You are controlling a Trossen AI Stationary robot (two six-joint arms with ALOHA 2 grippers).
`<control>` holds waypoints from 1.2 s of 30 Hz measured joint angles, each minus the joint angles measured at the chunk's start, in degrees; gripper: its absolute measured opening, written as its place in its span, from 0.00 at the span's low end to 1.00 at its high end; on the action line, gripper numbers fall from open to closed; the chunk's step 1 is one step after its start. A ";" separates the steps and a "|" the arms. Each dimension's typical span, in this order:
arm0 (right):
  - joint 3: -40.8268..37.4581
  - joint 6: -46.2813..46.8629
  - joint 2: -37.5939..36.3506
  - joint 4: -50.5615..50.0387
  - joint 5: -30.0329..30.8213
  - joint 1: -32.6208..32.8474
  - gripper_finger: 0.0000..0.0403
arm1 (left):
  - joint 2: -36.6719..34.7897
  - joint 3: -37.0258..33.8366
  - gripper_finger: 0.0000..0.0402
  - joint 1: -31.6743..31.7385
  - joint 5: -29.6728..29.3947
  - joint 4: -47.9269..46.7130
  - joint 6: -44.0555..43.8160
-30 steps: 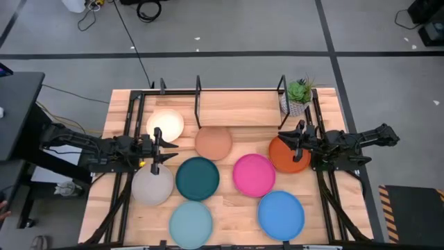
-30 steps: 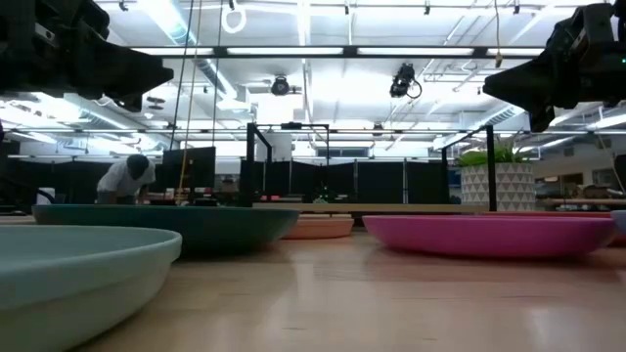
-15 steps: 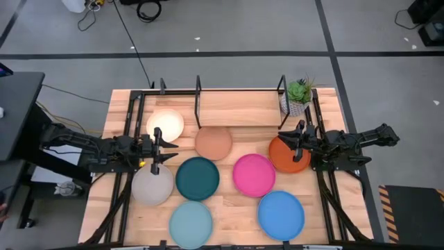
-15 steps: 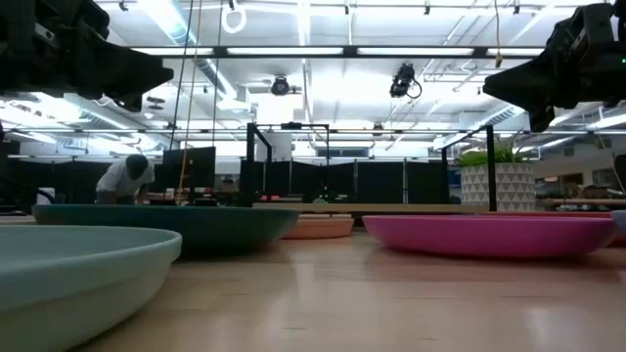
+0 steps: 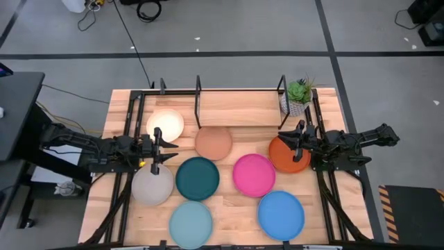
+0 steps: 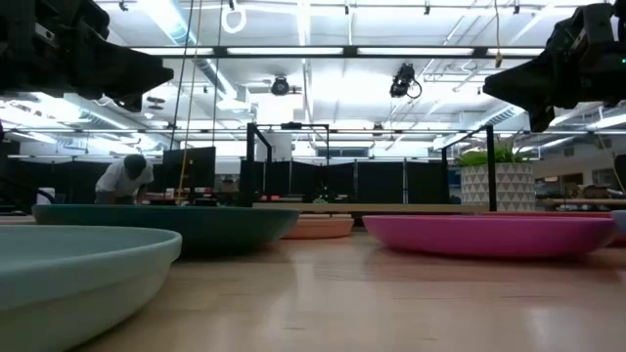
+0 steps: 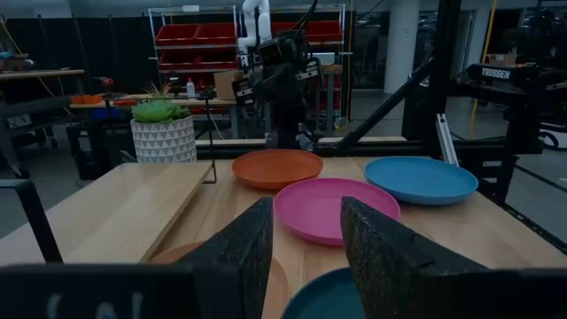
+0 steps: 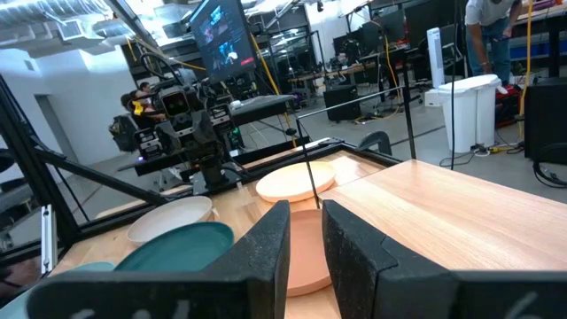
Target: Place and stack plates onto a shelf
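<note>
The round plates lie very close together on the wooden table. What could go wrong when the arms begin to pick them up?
1. The round dark teal plate sits nearly against the grey plate and light teal plate; lifting one may push a neighbour.
2. The thin black metal rod shelf has upright posts; a plate carried in could hit one.
3. The small green potted plant stands close behind the right gripper and could be knocked over.

Right gripper [image 8: 304, 232] fingers [image 8: 266, 244] stood slightly apart, empty, above orange plate [image 8: 301, 257]. Beyond: cream plate [image 8: 297, 182] by shelf [image 8: 306, 164] rod, grey plate [image 8: 170, 220], dark teal plate [image 8: 177, 248], left arm [image 8: 182, 133] at table's [image 8: 443, 213] far edge.
</note>
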 joint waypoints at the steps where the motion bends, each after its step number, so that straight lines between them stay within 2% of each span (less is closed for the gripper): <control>1: 0.01 0.01 0.00 -0.01 0.01 -0.01 0.19 | -0.01 0.02 0.35 0.01 0.01 0.00 0.03; 32: -0.01 -0.01 0.02 0.00 0.00 -0.01 0.19 | -0.01 0.01 0.35 0.02 0.00 0.01 -0.07; 36: -0.01 0.00 0.00 0.00 0.00 0.00 0.19 | -0.04 0.02 0.35 -0.06 0.02 0.59 -6.73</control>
